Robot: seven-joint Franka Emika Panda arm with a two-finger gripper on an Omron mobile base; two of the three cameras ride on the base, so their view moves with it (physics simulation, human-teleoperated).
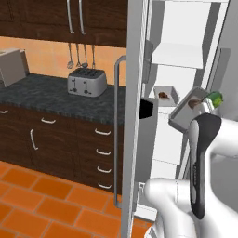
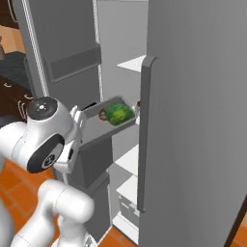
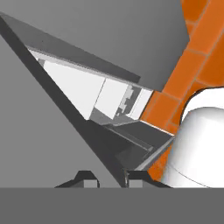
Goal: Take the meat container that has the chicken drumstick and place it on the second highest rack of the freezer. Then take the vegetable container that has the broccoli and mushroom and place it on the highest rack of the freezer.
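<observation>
My gripper [image 3: 109,178] is clamped on the rim of the vegetable tray [image 2: 103,126], held tilted just outside the open freezer [image 1: 174,69]. Broccoli [image 2: 119,113] and mushroom [image 2: 102,115] could slide out. The tray's far edge may also catch a shelf [image 1: 179,56] going in.

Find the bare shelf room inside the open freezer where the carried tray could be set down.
The highest shelf in the freezer looks bare, bordered by the back wall and the door edge. The shelf below is partly taken by the drumstick tray. The end effector holds the vegetable tray, tilted, at the opening.
</observation>
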